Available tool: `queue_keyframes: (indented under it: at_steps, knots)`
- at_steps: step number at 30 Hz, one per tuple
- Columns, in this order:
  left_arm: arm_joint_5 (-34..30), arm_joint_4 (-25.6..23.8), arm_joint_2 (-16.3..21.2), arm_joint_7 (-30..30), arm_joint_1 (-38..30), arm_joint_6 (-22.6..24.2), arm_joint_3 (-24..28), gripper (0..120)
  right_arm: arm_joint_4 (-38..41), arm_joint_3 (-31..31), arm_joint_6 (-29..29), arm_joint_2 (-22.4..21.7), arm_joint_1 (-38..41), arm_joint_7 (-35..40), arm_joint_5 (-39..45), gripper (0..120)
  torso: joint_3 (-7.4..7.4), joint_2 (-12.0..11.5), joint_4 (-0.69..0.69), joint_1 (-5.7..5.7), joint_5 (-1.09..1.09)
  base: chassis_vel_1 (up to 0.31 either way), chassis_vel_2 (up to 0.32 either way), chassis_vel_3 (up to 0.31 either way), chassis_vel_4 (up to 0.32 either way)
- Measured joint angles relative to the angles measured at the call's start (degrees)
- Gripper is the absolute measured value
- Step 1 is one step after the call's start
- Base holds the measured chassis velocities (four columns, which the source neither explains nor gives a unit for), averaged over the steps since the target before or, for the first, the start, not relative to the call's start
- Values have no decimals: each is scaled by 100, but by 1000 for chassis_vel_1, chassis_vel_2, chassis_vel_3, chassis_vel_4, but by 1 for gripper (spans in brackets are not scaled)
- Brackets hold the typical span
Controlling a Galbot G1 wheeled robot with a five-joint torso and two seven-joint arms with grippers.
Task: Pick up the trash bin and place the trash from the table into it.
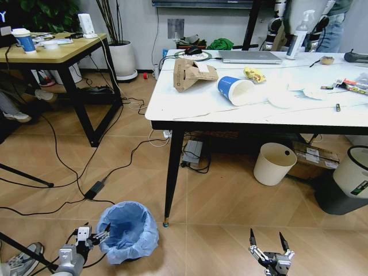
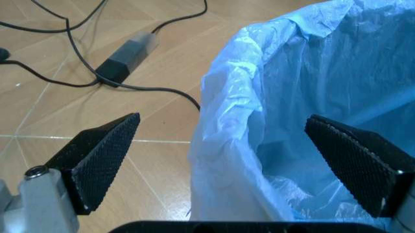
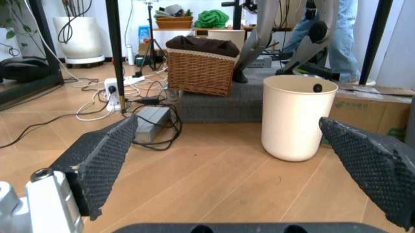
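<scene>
The bin [image 1: 127,231] sits on the floor beside the desk [image 1: 190,106] leg, trash [image 1: 193,73] waiting above. The left gripper [image 1: 96,236], spread wide, straddles the bag-lined rim; it should settle lower so the pads pinch rim, not loose bag. The right gripper [image 1: 269,250] hangs released nearby.

L claw [image 1: 104,235] at trash bin [image 1: 127,230] rim, open.

White table [image 1: 190,106]: carton [image 1: 192,73], cup [image 1: 236,90], laptop [image 1: 249,56]. Floor: bin [image 1: 127,231].
</scene>
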Motion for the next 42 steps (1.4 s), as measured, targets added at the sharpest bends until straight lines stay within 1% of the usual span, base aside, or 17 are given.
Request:
queue_keyframes:
  at_steps: [7,11,20,22,24,26,27,29,30,32,34,35,36,39,40,42]
  knots:
    - [-15,46,-6,-27,-92,103,61,100,11,2,-12,-1,2,0,-9,100,1,1,0,0,0,0,0,0,0]
    - [-15,185,-2,-52,-215,162,133,100,1,18,-48,-1,21,3,-12,100,2,3,0,1,0,0,0,0,0]
    - [2,292,-36,-63,-313,190,217,100,-22,18,-108,-1,82,18,-2,100,3,6,0,1,2,0,0,0,0]
    - [9,323,-54,-64,-336,214,241,99,-27,18,-116,-2,89,20,1,100,3,6,0,1,0,0,0,0,0]
    - [9,335,-68,-64,-346,246,255,93,-30,20,-118,-2,90,20,4,100,4,5,0,1,-1,0,0,0,0]
    - [9,345,-88,-70,-354,273,264,83,-31,29,-121,-2,93,22,12,100,4,6,0,2,-2,0,0,0,0]
    - [9,345,-88,-70,-354,273,264,83,-31,29,-121,-2,93,22,12,100,4,6,0,2,-2,0,0,0,0]
    - [10,348,-97,-72,-356,274,264,75,-33,32,-122,-2,96,23,16,100,4,6,0,1,2,0,0,0,0]
    - [11,350,-101,-73,-353,272,263,73,-34,34,-123,-2,96,23,18,100,4,6,0,2,1,0,0,0,0]
    - [13,351,-103,-71,-338,265,256,61,-35,35,-125,-2,98,24,21,100,4,6,0,1,1,0,0,0,0]
    - [13,350,-105,-67,-326,264,253,54,-34,34,-129,-2,98,25,23,100,4,6,0,2,1,0,0,0,0]
    - [13,350,-105,-67,-326,264,253,54,-34,34,-129,-2,98,25,23,100,4,6,0,2,1,0,0,0,0]
    - [13,349,-108,-65,-322,264,251,51,-33,33,-131,-2,98,25,24,100,4,6,0,2,-1,0,0,0,0]
    - [13,336,-119,-58,-313,272,241,39,-30,27,-140,-2,104,26,27,100,5,6,0,2,-1,0,0,0,0]
    - [15,329,-121,-57,-310,272,236,33,-26,27,-147,-2,106,27,30,100,5,6,0,2,0,0,0,0,0]
    - [17,325,-123,-56,-308,272,235,33,-24,27,-150,-2,107,27,32,100,4,6,0,2,0,0,0,0,0]
